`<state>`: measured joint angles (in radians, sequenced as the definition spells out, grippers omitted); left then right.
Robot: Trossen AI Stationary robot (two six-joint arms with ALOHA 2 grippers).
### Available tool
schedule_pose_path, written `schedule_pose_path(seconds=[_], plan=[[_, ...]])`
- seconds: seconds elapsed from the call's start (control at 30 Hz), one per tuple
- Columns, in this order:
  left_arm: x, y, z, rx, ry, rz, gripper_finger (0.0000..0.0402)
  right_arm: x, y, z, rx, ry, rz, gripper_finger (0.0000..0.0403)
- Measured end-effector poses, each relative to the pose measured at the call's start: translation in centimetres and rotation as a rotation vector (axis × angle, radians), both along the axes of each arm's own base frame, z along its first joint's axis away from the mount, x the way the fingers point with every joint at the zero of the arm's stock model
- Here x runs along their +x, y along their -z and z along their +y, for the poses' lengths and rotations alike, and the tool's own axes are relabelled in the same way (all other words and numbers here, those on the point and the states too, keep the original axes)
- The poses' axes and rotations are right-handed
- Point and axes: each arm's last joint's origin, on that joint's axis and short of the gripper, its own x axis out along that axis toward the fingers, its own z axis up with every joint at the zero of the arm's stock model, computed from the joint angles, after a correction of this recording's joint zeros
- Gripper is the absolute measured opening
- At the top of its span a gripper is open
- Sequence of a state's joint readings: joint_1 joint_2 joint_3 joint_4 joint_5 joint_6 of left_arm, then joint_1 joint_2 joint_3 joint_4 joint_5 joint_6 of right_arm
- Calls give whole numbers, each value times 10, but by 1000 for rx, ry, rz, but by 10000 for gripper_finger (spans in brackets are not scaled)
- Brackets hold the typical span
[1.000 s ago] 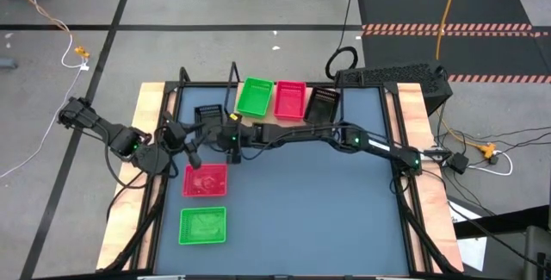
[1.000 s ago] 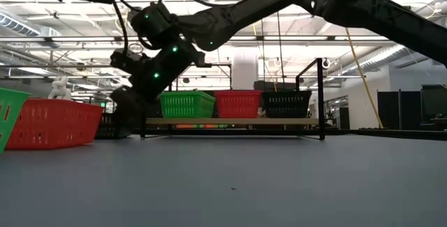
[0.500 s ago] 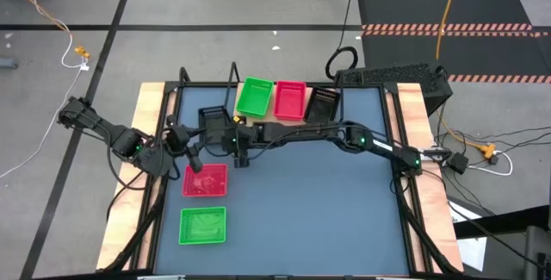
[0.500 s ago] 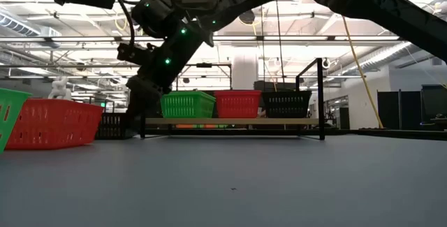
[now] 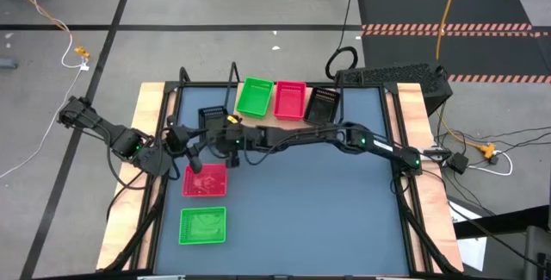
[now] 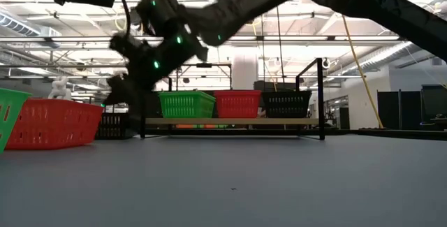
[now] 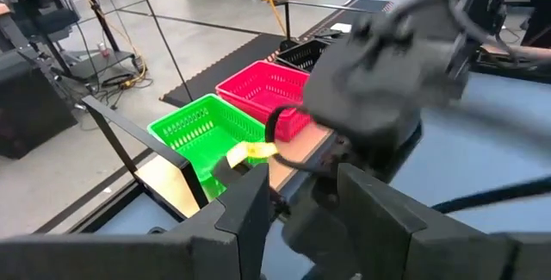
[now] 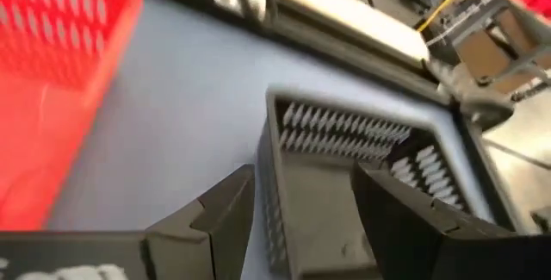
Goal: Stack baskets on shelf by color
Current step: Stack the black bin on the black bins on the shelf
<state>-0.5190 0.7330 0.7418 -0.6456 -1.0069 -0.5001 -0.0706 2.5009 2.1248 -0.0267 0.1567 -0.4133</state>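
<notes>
On the shelf [image 5: 269, 121] at the table's far edge stand a green basket [image 5: 255, 96], a red basket [image 5: 289, 100] and a black basket [image 5: 321, 105] side by side. Another black basket [image 5: 209, 117] rests on the tabletop left of the shelf. My right gripper [image 8: 301, 220] hovers open just in front of and above it, and its near wall [image 8: 274, 177] shows between the fingers. My left gripper [image 7: 301, 215] is open at the table's left, pointing toward the shelf with nothing between its fingers.
A red basket [image 5: 205, 180] and a green basket [image 5: 203, 226] lie on the tabletop at the left, nearer the front. The shelf's black rod posts [image 6: 320, 98] stand up at its ends. The two arms crowd together near the left black basket.
My right gripper has risen a little and swung toward the table's left, over the black basket on the tabletop, tipping closer to level. Its fingers stay open. No basket has moved.
</notes>
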Motion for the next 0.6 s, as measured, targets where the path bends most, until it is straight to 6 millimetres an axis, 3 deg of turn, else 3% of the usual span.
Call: schedule_pose_path(seconds=[0.3, 0.43, 0.6], plan=[[0, 0, 0, 4, 0, 2, 143, -20, 58, -9, -6, 51, 63, 190], [0, 0, 0, 8, -6, 0, 143, -23, 64, -9, -14, 66, 58, 167], [0, 0, 0, 12, -9, 0, 143, -23, 63, -9, -28, 55, 63, 96]])
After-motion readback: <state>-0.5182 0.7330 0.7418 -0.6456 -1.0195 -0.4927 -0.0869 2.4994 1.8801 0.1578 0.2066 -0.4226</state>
